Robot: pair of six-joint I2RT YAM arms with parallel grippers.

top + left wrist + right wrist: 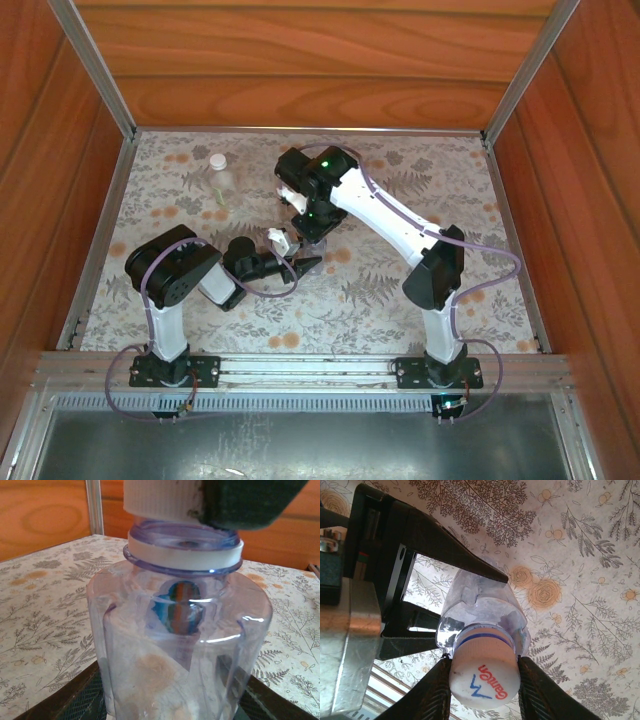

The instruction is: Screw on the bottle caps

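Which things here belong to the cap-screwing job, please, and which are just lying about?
Job: tinted bottle, white cap above its neck, far clear bottle with white top.
Lying about: floral table cover, wooden walls.

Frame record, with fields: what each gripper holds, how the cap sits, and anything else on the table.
left gripper: shut on tinted bottle, held upright
right gripper: shut on white cap
cap seating: over the neck, not screwed down; neck rim shows beneath
second bottle: stands apart, far left on table, white top on
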